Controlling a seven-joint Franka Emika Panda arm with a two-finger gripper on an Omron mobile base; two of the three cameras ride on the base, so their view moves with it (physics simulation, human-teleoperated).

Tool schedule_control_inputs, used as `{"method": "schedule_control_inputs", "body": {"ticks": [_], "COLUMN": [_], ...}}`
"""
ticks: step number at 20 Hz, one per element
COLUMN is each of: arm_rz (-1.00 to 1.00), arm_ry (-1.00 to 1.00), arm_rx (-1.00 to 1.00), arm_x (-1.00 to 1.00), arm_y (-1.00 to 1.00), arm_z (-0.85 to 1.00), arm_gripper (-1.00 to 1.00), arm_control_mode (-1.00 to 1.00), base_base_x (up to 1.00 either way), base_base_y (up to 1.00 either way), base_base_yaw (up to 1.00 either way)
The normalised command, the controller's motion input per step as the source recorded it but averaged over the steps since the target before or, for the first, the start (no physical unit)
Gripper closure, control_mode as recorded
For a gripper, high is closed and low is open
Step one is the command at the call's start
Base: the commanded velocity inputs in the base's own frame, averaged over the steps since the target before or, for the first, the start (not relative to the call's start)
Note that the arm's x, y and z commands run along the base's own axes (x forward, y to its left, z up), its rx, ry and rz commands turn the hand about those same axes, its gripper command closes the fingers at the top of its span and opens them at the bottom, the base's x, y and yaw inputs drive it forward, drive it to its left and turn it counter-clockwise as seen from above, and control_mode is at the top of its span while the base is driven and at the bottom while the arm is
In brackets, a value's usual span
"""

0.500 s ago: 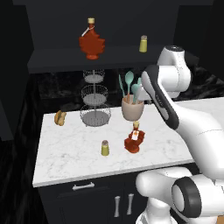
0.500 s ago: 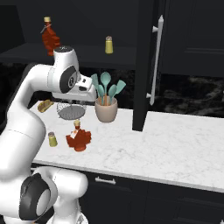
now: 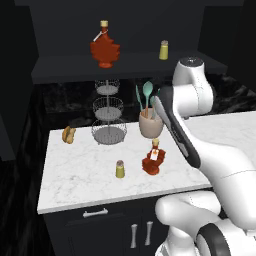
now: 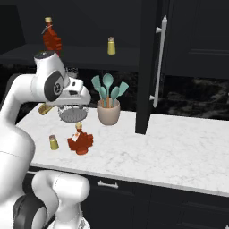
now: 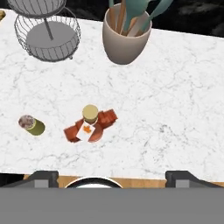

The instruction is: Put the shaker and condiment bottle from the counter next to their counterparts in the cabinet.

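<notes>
While its 2 dark fingers stand wide apart, the white arm's gripper (image 5: 111, 175) hovers above the small red-brown lobed syrup bottle (image 5: 90, 126) beside the olive-yellow cylindrical shaker (image 5: 31, 124).

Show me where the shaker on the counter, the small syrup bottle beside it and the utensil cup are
shaker (image 3: 120, 169), left base view, on its olive-yellow body
condiment bottle (image 3: 152, 162), left base view, on its red-brown body
utensil cup (image 4: 108, 112), right base view, on its beige wall
</notes>
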Motion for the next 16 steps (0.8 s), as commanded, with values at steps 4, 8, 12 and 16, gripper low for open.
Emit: {"method": "schedule_control_inputs", "body": {"ticks": [4,8,12,16], "arm_rz": [0.02,0.00,-0.03,-0.09], "arm_ry": [-0.01,-0.03,0.00,0.00], "arm_rx": [-0.08,-0.11,-0.22,-0.13], "arm_x": [-0.01,0.00,0.01,0.00], "arm_y": [0.43,0.42,0.56,0.60], "arm_z": [-0.08,-0.28,-0.24,-0.08], "arm_gripper": [-1.00,-1.00,-1.00,-1.00], "arm_control_mode": [-1.00,-1.00,-1.00,-1.00], "base_base_x": [0.00,0.00,0.00,0.00], "base_base_y": [0.00,0.00,0.00,0.00], "base_base_yaw": [0.00,0.00,0.00,0.00]}}
